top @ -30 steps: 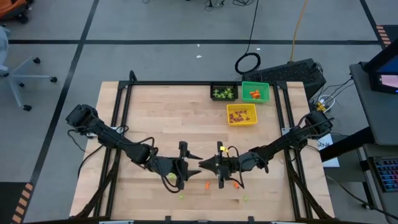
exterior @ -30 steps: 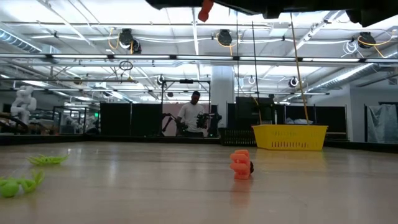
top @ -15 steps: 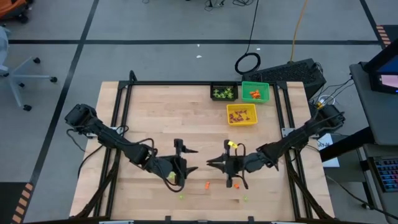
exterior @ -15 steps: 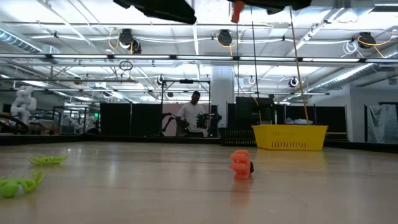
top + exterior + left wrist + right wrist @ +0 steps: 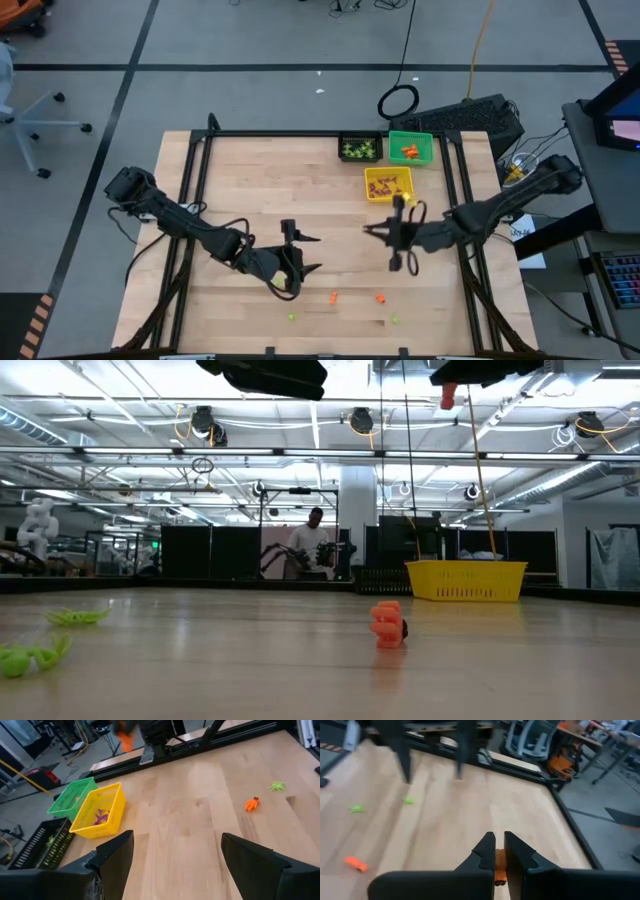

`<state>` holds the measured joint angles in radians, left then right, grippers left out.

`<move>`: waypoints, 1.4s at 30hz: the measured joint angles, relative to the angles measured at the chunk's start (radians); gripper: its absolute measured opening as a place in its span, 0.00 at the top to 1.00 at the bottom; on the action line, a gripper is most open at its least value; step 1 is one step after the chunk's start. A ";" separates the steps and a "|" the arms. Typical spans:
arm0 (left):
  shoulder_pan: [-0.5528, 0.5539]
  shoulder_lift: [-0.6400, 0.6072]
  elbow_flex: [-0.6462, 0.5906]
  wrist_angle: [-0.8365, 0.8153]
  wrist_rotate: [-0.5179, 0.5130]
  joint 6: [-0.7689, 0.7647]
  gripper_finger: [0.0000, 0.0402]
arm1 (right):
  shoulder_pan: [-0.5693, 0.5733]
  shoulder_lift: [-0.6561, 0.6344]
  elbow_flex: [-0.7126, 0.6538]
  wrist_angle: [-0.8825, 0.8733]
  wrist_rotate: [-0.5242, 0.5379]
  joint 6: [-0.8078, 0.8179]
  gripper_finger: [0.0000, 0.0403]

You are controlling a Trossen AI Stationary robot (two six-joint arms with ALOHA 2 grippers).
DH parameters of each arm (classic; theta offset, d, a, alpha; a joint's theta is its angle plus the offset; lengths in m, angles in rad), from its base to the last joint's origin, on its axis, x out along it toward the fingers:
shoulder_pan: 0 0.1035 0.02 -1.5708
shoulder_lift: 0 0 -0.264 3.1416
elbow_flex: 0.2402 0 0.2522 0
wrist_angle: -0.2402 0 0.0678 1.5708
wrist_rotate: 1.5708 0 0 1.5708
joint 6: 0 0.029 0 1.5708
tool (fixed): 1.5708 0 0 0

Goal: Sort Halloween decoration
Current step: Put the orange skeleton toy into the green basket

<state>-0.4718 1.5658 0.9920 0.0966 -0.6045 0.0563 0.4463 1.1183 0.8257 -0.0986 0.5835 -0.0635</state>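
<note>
Three bins sit at the worktop's point(image 5: 250, 190) far edge: a black bin point(image 5: 360, 149) with light-green trinkets, a green bin point(image 5: 410, 148) with orange ones, a yellow bin point(image 5: 388, 184) with purple ones. The right hand point(image 5: 495, 851) pinches an orange trinket point(image 5: 499, 870) near the yellow bin. The left hand point(image 5: 172, 852) gapes wide, empty. Loose trinkets point(image 5: 333, 297) lie near the front edge.

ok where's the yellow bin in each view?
High view: yellow bin at the table's far right, in front of the green bin.
Low view: right of centre, at the table's far edge.
Left wrist view: left of centre.
Right wrist view: not in it.
Shared landmark: the green bin right beside it, in the high and left wrist views.
</note>
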 joint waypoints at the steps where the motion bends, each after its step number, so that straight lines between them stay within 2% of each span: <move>1: 0.002 0.000 0.000 0.001 0.008 -0.001 0.26 | -0.014 -0.027 0.000 -0.027 0.000 0.000 1.00; 6: 0.011 0.000 0.000 0.001 0.028 -0.026 0.26 | -0.123 -0.166 0.000 -0.197 0.034 0.021 1.00; 11: 0.013 0.000 0.000 0.001 0.029 -0.026 0.26 | -0.299 -0.280 0.000 -0.378 0.078 0.103 1.00; 17: 0.012 0.000 0.000 0.001 0.031 -0.026 0.26 | -0.551 -0.311 0.000 -0.401 0.064 0.105 1.00; 20: 0.012 0.000 0.000 0.001 0.031 -0.026 0.26 | -0.692 -0.288 0.001 -0.391 -0.009 0.070 1.00; 25: 0.012 0.001 0.000 0.000 0.032 -0.026 0.26 | -0.913 -0.213 0.001 -0.381 -0.188 0.027 1.00; 30: 0.012 0.001 0.000 -0.001 0.032 -0.026 0.26 | -1.092 -0.112 0.001 -0.361 -0.315 -0.015 1.00; 35: 0.012 0.001 0.000 -0.001 0.033 -0.026 0.26 | -1.236 -0.015 0.001 -0.301 -0.489 -0.049 1.00; 38: 0.012 0.001 0.000 -0.001 0.033 -0.026 0.26 | -1.298 0.031 0.001 -0.267 -0.534 -0.058 1.00; 42: 0.012 0.001 0.000 -0.002 0.033 -0.026 0.26 | -1.357 0.080 0.001 -0.264 -0.536 -0.061 1.00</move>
<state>-0.4595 1.5669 0.9916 0.0948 -0.5712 0.0303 -0.9110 1.1982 0.8265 -0.3628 0.0475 -0.1249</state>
